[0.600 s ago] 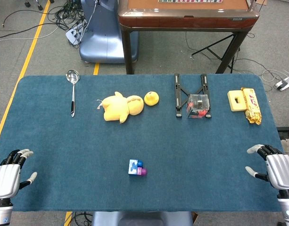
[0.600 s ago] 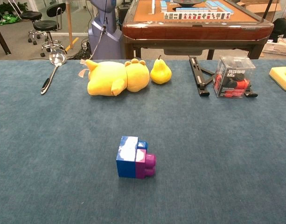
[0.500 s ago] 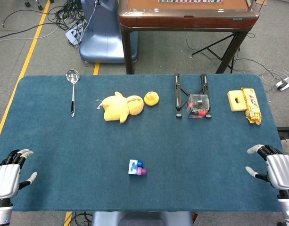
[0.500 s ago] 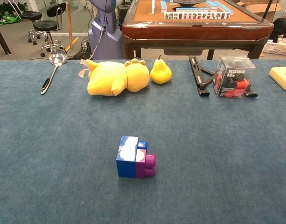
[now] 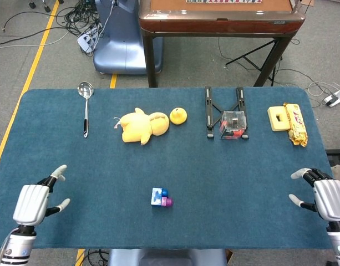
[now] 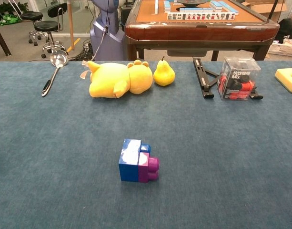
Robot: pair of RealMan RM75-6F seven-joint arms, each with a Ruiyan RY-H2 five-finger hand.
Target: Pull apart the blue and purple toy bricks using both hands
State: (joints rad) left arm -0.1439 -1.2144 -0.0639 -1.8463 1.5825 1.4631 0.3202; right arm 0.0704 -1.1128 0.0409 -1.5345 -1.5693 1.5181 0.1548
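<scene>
Nothing was done yet: the blue brick (image 6: 130, 162) and purple brick (image 6: 149, 169) sat joined mid-table (untouched), well apart from the left hand (image 5: 33, 201) and right hand (image 5: 326, 197), the 2 spread and empty.

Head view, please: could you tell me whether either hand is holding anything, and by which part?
Nothing is held. The left hand and right hand are open, apart from the joined toy bricks.

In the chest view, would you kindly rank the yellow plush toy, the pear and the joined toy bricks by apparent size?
1. Yellow plush toy, clearly largest.
2. Joined toy bricks, though they lie nearer the camera, which inflates them.
3. Pear, farther back, so its rank against the bricks is unsure.
</scene>
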